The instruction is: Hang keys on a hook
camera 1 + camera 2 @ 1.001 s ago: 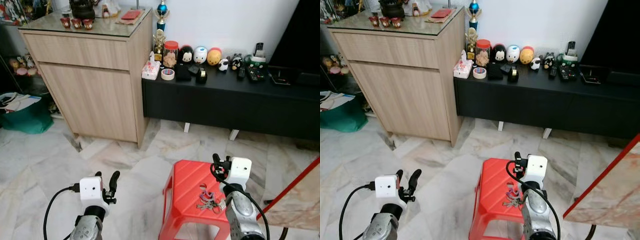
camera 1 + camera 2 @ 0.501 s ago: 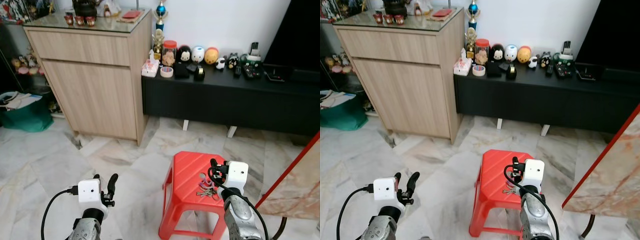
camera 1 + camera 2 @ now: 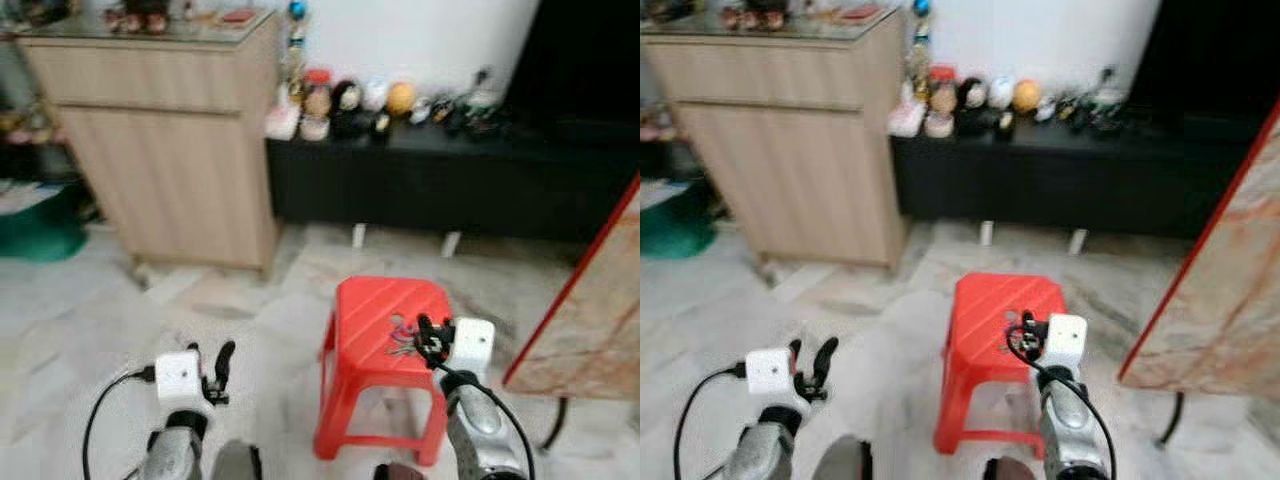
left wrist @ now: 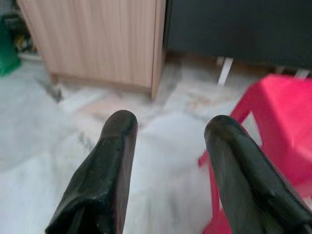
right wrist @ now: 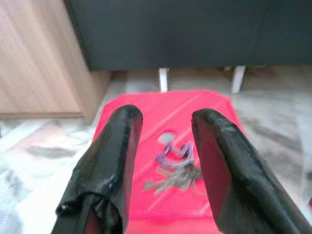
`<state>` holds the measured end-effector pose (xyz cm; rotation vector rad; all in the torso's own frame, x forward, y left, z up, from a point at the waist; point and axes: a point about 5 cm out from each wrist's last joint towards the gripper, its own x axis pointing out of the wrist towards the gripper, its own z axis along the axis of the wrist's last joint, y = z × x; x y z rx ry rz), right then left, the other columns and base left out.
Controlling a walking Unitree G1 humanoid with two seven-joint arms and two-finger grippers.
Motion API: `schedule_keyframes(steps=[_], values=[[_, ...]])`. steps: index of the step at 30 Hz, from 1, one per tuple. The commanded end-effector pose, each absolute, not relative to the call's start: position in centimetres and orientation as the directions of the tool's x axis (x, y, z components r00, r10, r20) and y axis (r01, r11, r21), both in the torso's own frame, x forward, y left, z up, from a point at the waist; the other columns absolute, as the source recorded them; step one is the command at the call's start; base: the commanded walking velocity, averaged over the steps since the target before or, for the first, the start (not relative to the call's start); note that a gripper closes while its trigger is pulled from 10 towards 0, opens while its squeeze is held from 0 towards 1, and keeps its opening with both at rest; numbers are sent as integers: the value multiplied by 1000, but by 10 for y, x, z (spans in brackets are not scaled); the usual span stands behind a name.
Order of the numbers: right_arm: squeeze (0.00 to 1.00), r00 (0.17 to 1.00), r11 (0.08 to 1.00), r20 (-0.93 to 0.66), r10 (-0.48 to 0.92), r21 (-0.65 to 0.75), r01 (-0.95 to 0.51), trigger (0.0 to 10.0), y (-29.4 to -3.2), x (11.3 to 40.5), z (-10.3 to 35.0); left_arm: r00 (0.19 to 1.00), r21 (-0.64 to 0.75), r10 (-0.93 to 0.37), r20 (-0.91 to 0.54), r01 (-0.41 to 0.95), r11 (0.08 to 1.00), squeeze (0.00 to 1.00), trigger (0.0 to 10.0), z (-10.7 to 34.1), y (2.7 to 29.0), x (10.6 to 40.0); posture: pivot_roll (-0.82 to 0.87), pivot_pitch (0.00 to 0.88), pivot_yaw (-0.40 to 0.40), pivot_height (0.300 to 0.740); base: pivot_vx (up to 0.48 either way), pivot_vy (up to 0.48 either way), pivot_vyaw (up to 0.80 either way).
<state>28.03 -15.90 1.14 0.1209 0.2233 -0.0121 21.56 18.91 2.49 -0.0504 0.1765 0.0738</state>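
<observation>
Keys (image 5: 174, 169), a small bunch on a purple loop, lay on top of the red plastic stool (image 3: 375, 305), toward its near right part. The right gripper (image 5: 165, 134) hung above and just short of them with its fingers (image 5: 119, 146) spread apart and holding nothing; in the right wrist view the bunch showed through the gap between the two fingers, not touching either. In the head views, which were blurred, the stool stood on the marble floor (image 3: 120, 310) at about 5 o'clock from the wooden cabinet (image 3: 170, 140), with the black low unit (image 3: 430, 180) at 12 o'clock beyond it. The left gripper (image 4: 168, 131) was held over the floor at about 9 o'clock from the stool, well apart from the keys, fingers likewise parted and empty.
</observation>
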Motion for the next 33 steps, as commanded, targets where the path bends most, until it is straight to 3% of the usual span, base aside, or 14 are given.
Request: schedule_keyframes(steps=[1,10,33], values=[[0,975,992,-220,9,122,18,10000,-158,283,13,986,-45,60,-156,-67,997,0,10000,31,188,223,75,4,-56,632,0,0,0],[0,972,990,-235,15,139,18,10000,-157,284,12,986,-57,33,-164,-43,997,0,10000,30,184,222,74,0,-56,632,0,0,0],[0,963,989,-267,33,146,6,10000,-155,284,8,986,-58,12,-169,-22,998,0,10000,30,180,224,78,8,-60,632,312,0,0]])
